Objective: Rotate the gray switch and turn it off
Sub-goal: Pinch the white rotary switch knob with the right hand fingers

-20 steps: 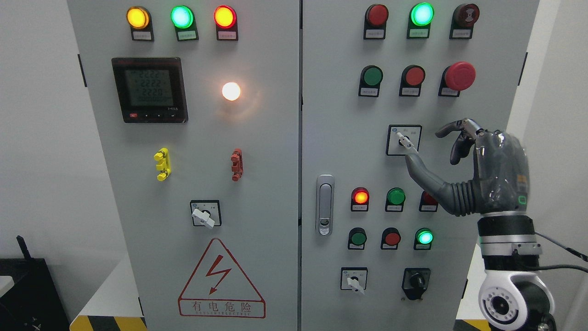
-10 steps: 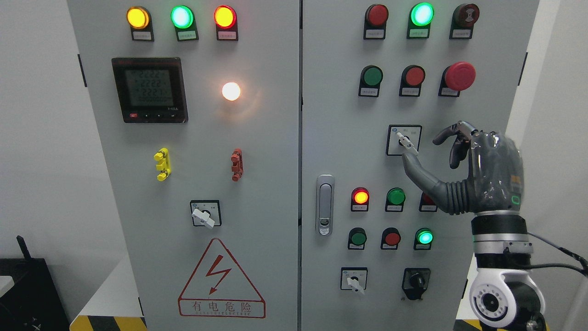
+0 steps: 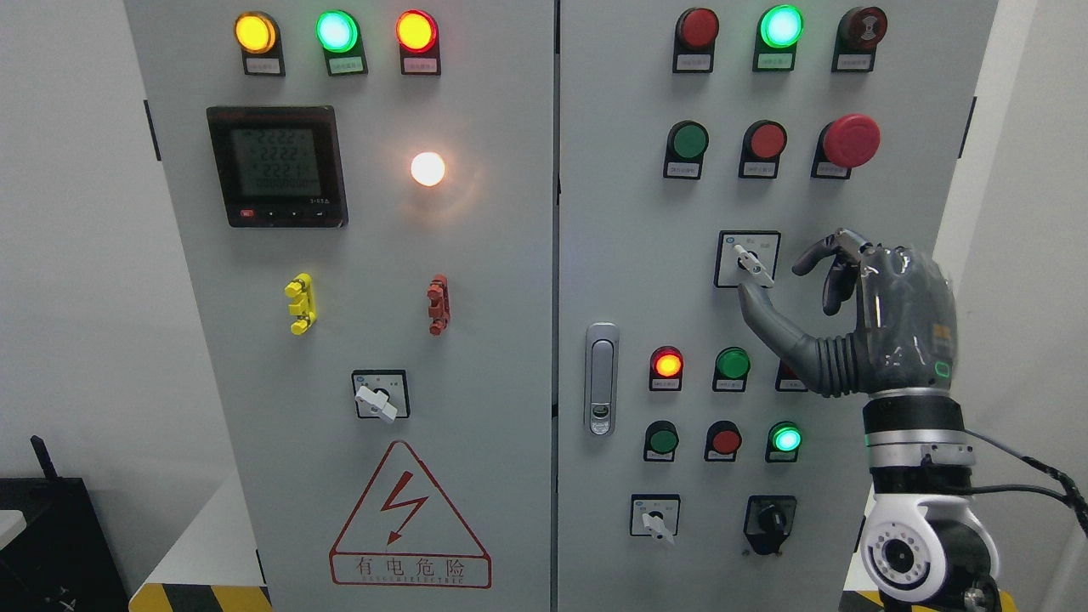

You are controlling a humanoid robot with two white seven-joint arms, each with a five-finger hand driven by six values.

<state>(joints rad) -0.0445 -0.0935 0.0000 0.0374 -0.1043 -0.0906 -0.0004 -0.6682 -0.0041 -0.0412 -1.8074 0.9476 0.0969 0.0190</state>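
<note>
The gray rotary switch [image 3: 750,259] sits in a black-framed square plate on the right cabinet door, its white lever pointing down to the right. My right hand [image 3: 772,279] is just right of and below it. The thumb [image 3: 759,308] reaches up under the plate's lower edge. The curled fingers [image 3: 820,255] hover to the right of the lever, apart from it. The hand holds nothing. The left hand is not in view.
Indicator lamps and push buttons surround the switch, with a red mushroom stop button [image 3: 850,140] above the hand. Two similar gray switches [image 3: 376,398] [image 3: 654,518] and a black one [image 3: 769,516] sit lower. The door handle [image 3: 601,378] is left of the hand.
My right hand has moved left toward the gray switch, bringing thumb and fingers closer to the lever. The lever has not turned.
</note>
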